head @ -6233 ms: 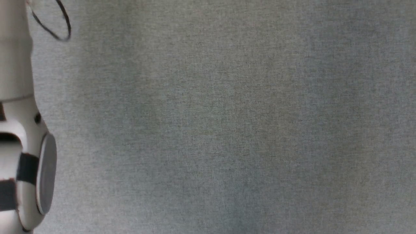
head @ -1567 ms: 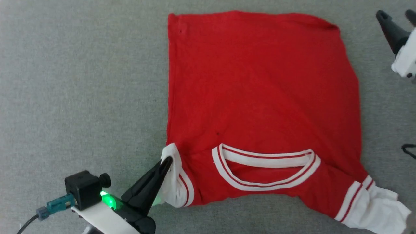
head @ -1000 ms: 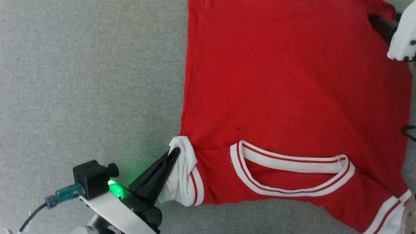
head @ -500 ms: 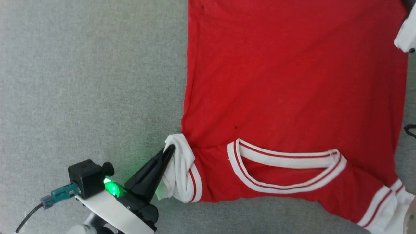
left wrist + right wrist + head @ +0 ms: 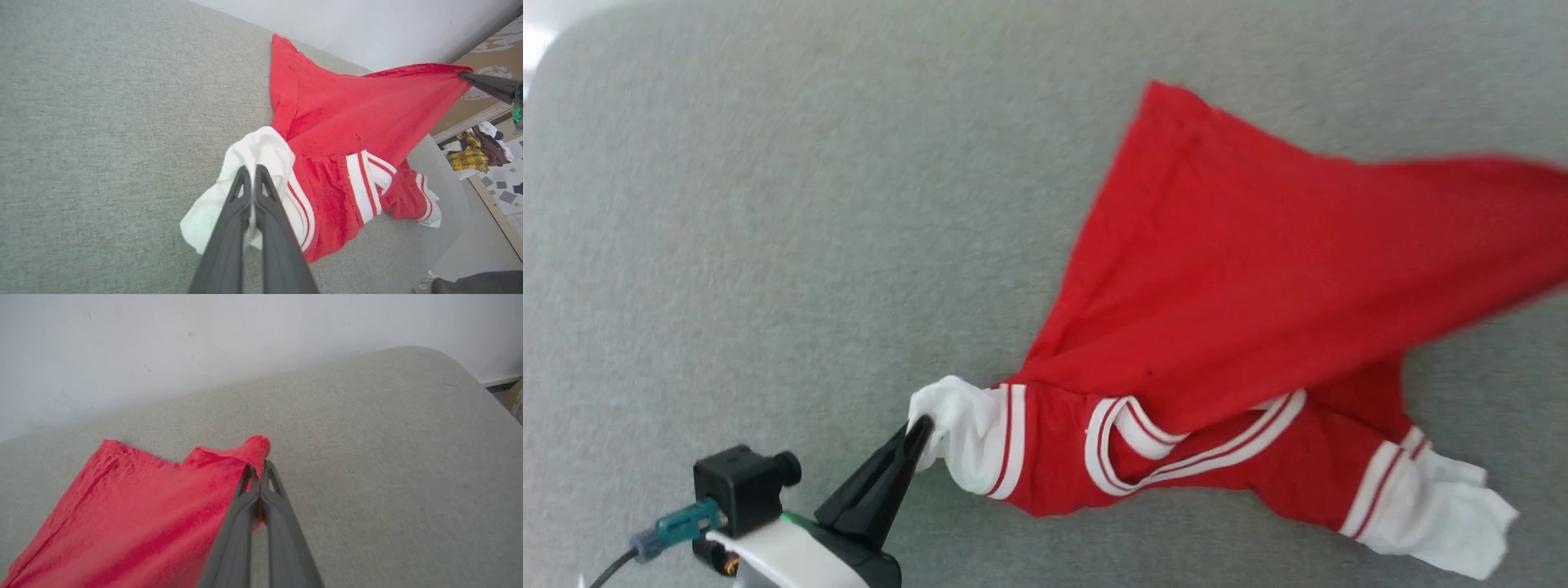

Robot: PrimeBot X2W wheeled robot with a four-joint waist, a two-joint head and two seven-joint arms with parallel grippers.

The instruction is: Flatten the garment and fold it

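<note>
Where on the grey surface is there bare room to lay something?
Bare: the grey surface left of the garment, beyond the left pincer; also past the right pincer, toward the rounded corner. Crowded: near right, where the garment bunches.

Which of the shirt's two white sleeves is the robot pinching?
The sleeve on the robot's left, clamped in the left gripper with its jaws shut. The other sleeve lies loose on the grey surface, untouched.
</note>
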